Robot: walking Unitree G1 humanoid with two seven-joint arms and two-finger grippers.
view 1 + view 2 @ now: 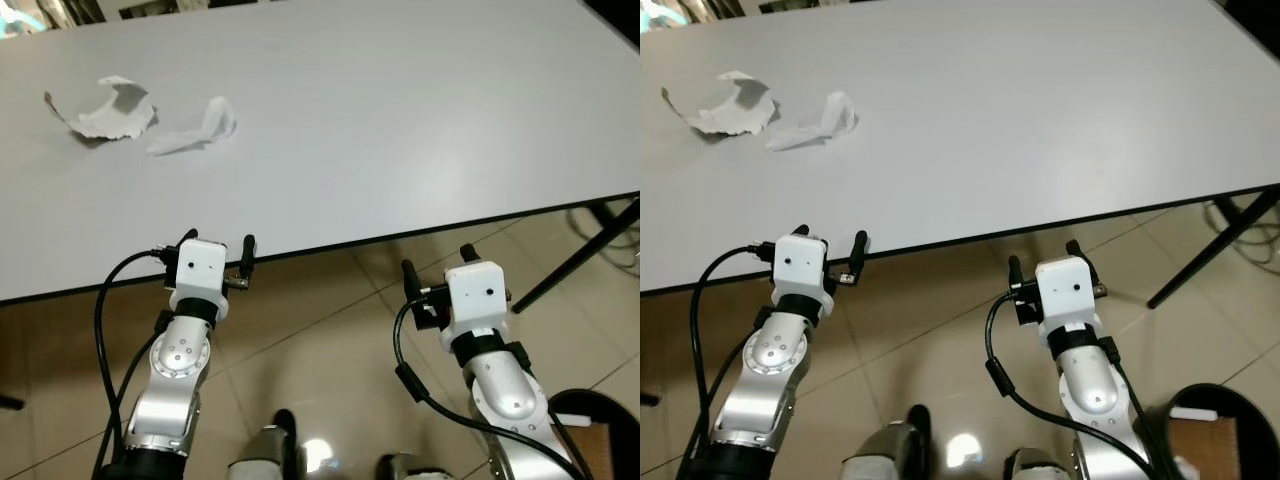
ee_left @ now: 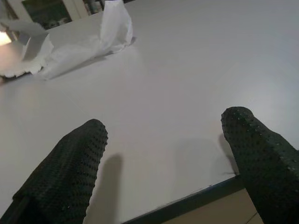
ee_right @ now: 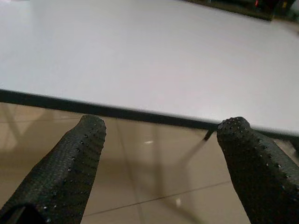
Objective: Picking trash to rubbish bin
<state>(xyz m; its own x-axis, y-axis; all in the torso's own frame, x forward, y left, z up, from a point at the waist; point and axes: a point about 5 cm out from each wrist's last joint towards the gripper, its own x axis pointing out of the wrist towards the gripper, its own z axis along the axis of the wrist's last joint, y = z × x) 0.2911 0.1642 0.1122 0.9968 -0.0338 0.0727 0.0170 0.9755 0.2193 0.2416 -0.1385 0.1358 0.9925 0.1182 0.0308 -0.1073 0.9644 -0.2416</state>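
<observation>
Two silver, jointed arms rise from the lower edge of the head views, each ending in a white, box-shaped wrist block with looping black cables. The left gripper (image 1: 218, 240), at lower left of the frame, holds its two long black fingers spread apart, tips at the near edge of the pale grey worktop (image 1: 400, 120). The right gripper (image 1: 437, 260), at lower right, sits higher, just short of that edge, its dimpled black fingers (image 3: 70, 172) likewise parted, with nothing between them.
</observation>
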